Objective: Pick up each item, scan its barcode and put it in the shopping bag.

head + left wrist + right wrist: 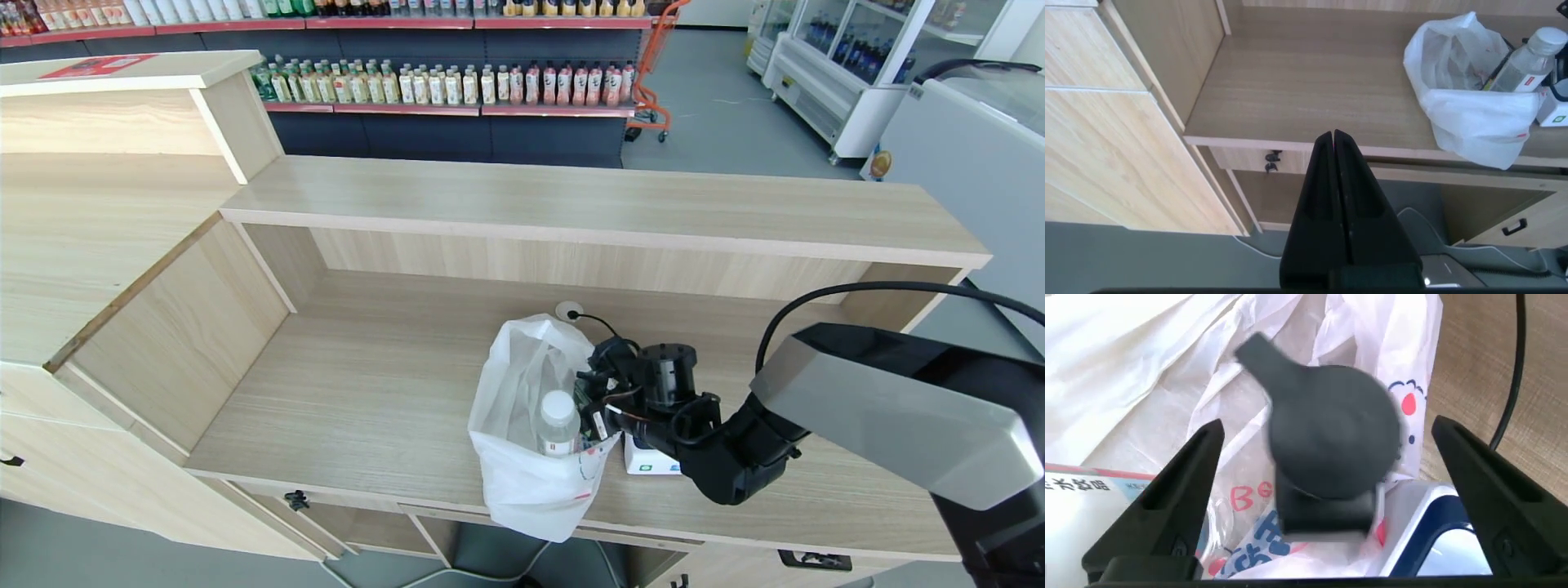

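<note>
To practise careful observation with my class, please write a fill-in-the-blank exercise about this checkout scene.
The bottle inside the shopping bag has a ____ cap.
The shopping bag sits on a ____ counter.
The left gripper is ____ (open or shut).
The right gripper is ____ (open or shut).
Missing words: white; wooden; shut; open.

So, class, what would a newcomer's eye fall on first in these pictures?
The white shopping bag at the front edge of the wooden counter, a white-capped bottle poking out of it. Close on its right, the right gripper, open, with a dark rounded object between its fingers.
</note>
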